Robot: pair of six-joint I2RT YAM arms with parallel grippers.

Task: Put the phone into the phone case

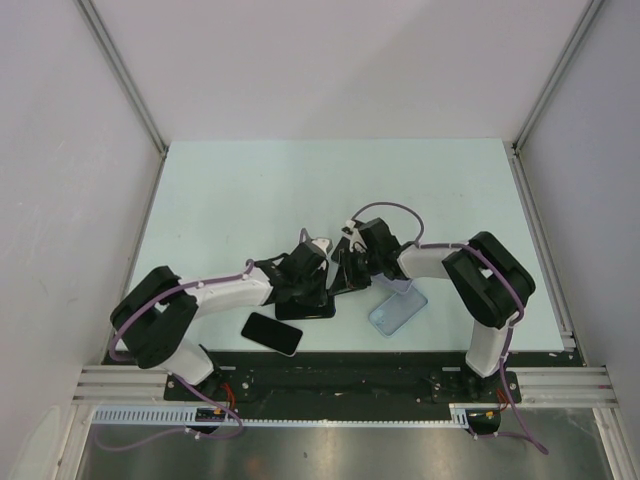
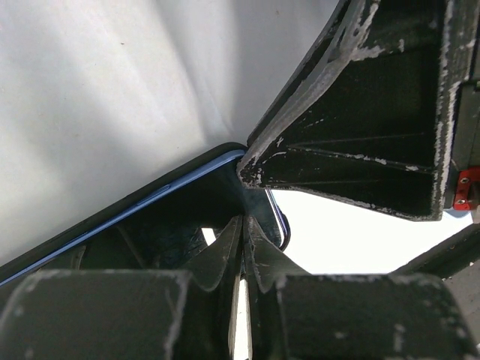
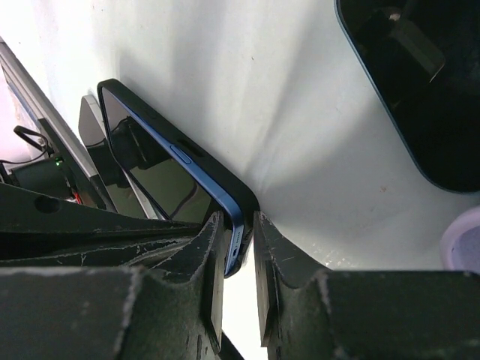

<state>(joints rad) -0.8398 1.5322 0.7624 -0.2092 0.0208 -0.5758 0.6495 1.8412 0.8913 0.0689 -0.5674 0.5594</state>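
At the middle of the counter (image 1: 250, 190), the right pincer (image 3: 238, 240) is clamped across the thickness of the phone (image 3: 150, 172) at one short end. The phone is a dark-screened handset with a blue rim, tipped up on edge rather than lying flat. The left pincer (image 2: 244, 232) meets the same phone from the left. Its fingers are drawn together to a thin slit at the phone's corner, and I cannot tell whether they pinch the rim or only brace it. A finger of the right pincer touches the blue rim just above them.

Outward to the right and nearer, just beside the right forearm, lies a spare phone case (image 1: 397, 311), translucent blue and flat on the counter, apart from the phone. To the near left lies a dark slab (image 1: 271, 333), untouched.

I judge the step in hand to be fitting the phone into the black case around it, with the phone already partly seated. The next move calls for pressing the phone the rest of the way into the black case where it is.

The wrist views show the hold on the rim, which the arms hide from above. They also show the black case around the phone.
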